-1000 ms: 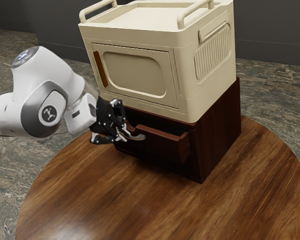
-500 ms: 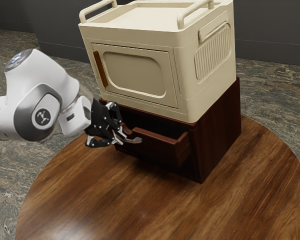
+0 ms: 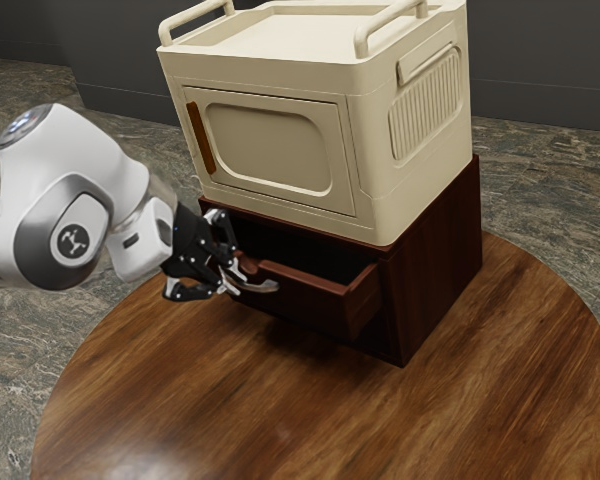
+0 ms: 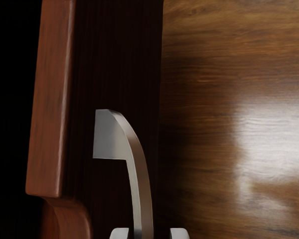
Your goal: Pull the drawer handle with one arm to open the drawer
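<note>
I have my gripper [image 3: 232, 279] at the silver handle [image 3: 264, 287] of the dark wooden drawer [image 3: 310, 291], its fingers parted, one on each side of the curved bar, with a gap showing between the bar and one finger, so I am not pinching it. The handle sits on the drawer's front, below the dip in its top edge. The drawer stands partly open, jutting from the dark cabinet [image 3: 436, 262] over the round worktop [image 3: 170, 400], and I can see into its shadowed inside. The cabinet is toward the worktop's far edge, and on top of it rests a cream unit [image 3: 365, 90] with rails and a closed door [image 3: 270, 150] bearing an upright brown strip [image 3: 200, 137].
</note>
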Tool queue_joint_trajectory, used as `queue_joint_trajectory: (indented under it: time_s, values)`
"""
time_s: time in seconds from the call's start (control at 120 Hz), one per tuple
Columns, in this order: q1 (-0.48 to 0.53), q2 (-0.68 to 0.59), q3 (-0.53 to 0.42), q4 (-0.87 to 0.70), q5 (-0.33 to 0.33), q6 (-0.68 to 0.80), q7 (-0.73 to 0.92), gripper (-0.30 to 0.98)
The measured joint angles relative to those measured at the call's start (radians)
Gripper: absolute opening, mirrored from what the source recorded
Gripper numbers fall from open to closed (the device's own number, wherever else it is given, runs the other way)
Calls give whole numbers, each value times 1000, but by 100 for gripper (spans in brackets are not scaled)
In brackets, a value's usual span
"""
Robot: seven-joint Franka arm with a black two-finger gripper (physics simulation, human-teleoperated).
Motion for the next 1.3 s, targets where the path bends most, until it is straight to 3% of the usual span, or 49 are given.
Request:
queue_joint_trajectory:
  time_s: [1.3]
  values:
    - [6, -103, 9, -96, 6, -5, -1, 1]
